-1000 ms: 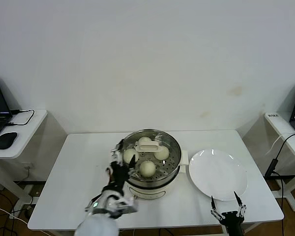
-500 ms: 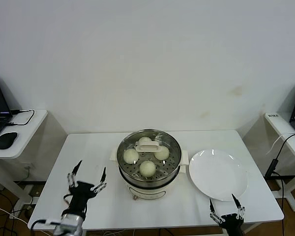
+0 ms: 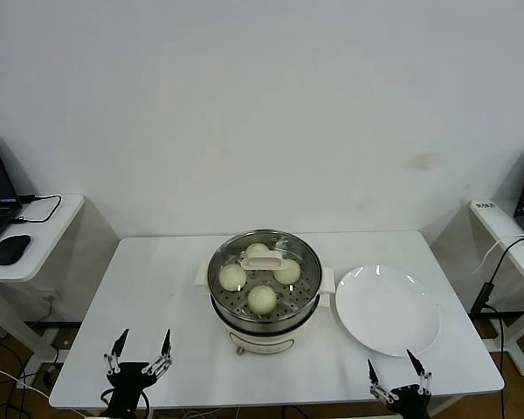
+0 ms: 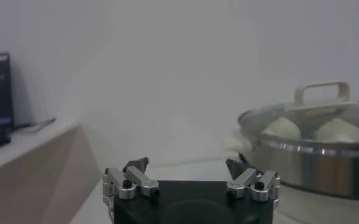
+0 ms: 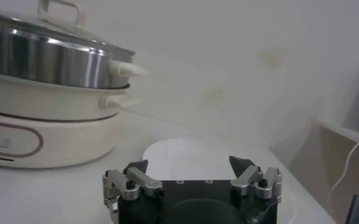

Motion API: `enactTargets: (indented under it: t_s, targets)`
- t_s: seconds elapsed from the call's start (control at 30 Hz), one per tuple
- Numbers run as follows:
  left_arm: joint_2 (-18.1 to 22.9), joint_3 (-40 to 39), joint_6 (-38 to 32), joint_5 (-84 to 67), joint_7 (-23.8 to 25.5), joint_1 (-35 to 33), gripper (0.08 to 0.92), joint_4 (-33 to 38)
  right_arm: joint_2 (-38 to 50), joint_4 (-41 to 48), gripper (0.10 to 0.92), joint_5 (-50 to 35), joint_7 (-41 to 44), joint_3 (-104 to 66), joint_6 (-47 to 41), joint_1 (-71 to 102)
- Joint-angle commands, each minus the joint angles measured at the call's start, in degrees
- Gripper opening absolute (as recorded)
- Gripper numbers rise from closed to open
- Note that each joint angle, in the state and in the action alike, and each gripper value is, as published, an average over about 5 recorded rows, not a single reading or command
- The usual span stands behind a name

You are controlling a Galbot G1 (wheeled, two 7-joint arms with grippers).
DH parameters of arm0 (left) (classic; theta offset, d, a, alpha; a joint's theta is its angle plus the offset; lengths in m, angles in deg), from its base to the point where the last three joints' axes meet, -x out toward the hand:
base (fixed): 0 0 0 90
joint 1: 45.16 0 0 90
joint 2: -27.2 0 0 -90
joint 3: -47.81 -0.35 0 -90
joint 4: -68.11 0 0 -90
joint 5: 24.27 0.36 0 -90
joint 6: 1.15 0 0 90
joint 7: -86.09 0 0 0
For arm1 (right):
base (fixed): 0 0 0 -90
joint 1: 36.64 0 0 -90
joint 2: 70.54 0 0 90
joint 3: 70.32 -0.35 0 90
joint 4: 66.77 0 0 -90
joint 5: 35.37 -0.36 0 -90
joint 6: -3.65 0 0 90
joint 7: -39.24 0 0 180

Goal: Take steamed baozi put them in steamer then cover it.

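the steamer (image 3: 264, 301) stands at the middle of the white worktop (image 3: 157, 288), a shiny steel pot on a cream-white electric base. four steamed baozi (image 3: 262, 299) lie on its perforated tray, one toward the front, two side by side behind it, and one at the back. the cover (image 3: 265, 258), a glass lid with a metal rim and a cream-white oblong handle, sits on top of the steamer over the buns. in the left wrist view the lid's handle stands up above the pot rim, with two buns showing through the glass.

a flat white plate (image 3: 388, 311) lies just beside the steamer on the robot's right, apart from its side handle.

the left gripper (image 3: 140, 358) is at the near edge of the worktop, well to the left of the steamer, its jaws released and spread wide, grasping nothing. the right gripper (image 3: 400, 377) is at the near edge too, just in front of the plate, its jaws likewise released and empty.
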Motion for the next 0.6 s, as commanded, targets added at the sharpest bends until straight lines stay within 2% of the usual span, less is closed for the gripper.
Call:
enactTargets:
  t_s: [0.03,0.6]
  targets:
    - [0.9,0.4,-3.1,-3.6,0.3,-2.5,0.823,-3.4,0.7,-1.6,0.823,-3.0,1.0,0.5,-1.1,0.9]
    - [1.6,-0.3,-3.3,-2.0,0.2,-2.1,0.823,-4.7,1.2,-4.4,0.823,-5.6,2.0,2.4,-5.1,2.5]
